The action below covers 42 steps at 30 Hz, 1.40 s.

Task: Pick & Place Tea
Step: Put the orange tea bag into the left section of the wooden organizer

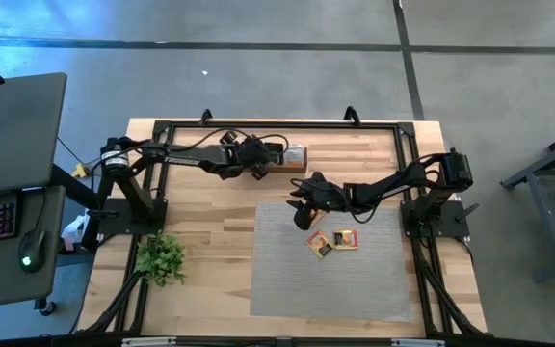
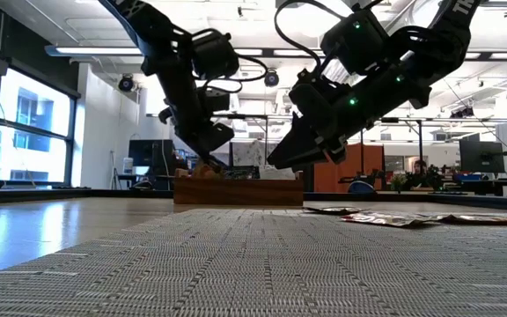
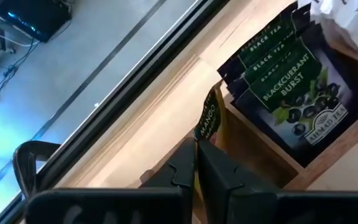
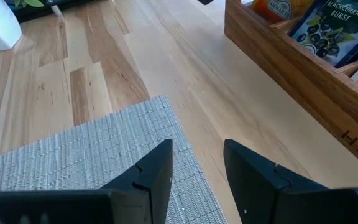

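A: Looking from above first. Left gripper (image 1: 279,154) sits at the wooden tea box (image 1: 295,156) near the far edge of the table (image 1: 210,251). Right gripper (image 1: 300,214) hangs over the far left corner of the grey mat (image 1: 335,280).

B: Tea on the mat?

A: Two sachets (image 1: 331,241), both orange-yellow, lying side by side just to the right of the right gripper. Green plant (image 1: 161,258) at the table's near left.

B: Low view?

A: Left gripper (image 2: 211,158) reaches down to the box (image 2: 238,190), its tip at the rim. Right gripper (image 2: 302,157) is raised clear of the mat (image 2: 253,264). The loose sachets (image 2: 403,217) lie flat off to the right.

B: Left wrist?

A: Fingers (image 3: 222,174) pinched together on an orange-yellow mango sachet (image 3: 207,119), held upright at the outer wall of the box (image 3: 278,163). Dark blackcurrant sachets (image 3: 291,93) stand packed in the next compartment.

B: Right wrist?

A: Fingers (image 4: 157,171) parted with a clear gap, nothing between them. Below: mat corner (image 4: 104,149) and bare wood. Box (image 4: 303,74) beyond, blackcurrant sachets (image 4: 328,28) showing.
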Each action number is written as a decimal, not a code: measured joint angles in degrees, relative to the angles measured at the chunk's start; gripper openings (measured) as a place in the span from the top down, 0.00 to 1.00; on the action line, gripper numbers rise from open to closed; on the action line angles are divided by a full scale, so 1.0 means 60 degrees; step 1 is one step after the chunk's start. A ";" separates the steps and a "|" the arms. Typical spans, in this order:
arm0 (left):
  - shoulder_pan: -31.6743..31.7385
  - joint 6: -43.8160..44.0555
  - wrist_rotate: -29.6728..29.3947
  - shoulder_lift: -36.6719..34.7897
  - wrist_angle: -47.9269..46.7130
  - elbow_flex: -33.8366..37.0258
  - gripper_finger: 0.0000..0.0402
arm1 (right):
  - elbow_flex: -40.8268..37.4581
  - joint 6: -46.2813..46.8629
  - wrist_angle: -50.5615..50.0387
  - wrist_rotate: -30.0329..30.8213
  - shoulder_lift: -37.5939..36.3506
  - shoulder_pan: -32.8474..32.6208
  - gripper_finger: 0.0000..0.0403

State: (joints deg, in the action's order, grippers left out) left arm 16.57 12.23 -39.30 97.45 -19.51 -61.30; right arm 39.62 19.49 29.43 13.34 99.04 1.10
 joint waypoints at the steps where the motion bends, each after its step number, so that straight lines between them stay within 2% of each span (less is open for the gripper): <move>1: -0.0003 -0.0009 -0.0006 0.0000 0.0003 0.0000 0.96 | 0.0000 0.0000 0.0000 0.0000 0.0000 0.0000 0.65; 5: -0.0003 -0.0066 -0.0115 0.0000 0.0006 0.0000 0.86 | 0.0000 0.0000 -0.0003 -0.0002 0.0000 0.0000 0.65; 10: -0.0003 -0.0143 -0.1334 0.0000 -0.0021 0.0000 0.70 | 0.0000 0.0000 -0.0003 0.0000 0.0000 0.0000 0.65; 13: -0.0003 -0.0149 -0.1876 -0.0004 -0.0078 0.0000 0.65 | 0.0000 0.0000 -0.0003 0.0000 0.0000 0.0000 0.65; 20: -0.0258 -0.0171 -0.1408 -0.0813 -0.0738 -0.0009 0.65 | 0.0000 -0.0046 -0.0008 -0.0032 0.0000 0.0000 0.65; 27: -0.1587 0.0041 -0.1294 -0.2347 -0.1956 -0.0034 0.65 | 0.0000 -0.1010 -0.0073 -0.0279 0.0000 0.0000 0.65; 30: -0.2337 0.0606 -0.1304 -0.3025 -0.2951 0.0004 0.65 | 0.0000 -0.1270 -0.0050 -0.0459 0.0000 -0.0030 0.62; 34: -0.3363 0.1573 -0.1362 -0.3719 -0.4076 -0.0011 0.65 | -0.0004 -0.1770 0.0531 -0.0118 0.0000 -0.0280 0.57; 39: -0.4486 0.3037 -0.1468 -0.3939 -0.5048 -0.0010 0.65 | 0.0248 -0.2978 0.1466 -0.0062 0.0000 -0.0670 0.51; 42: -0.5118 0.3690 -0.1765 -0.3971 -0.5431 -0.0007 0.65 | 0.0526 -0.4317 0.1143 -0.0764 -0.0004 -0.0841 0.49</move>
State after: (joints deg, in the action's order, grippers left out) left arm -14.13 34.37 -49.89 73.63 -52.10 -61.34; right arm 42.77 -6.41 36.29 8.76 99.02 -3.94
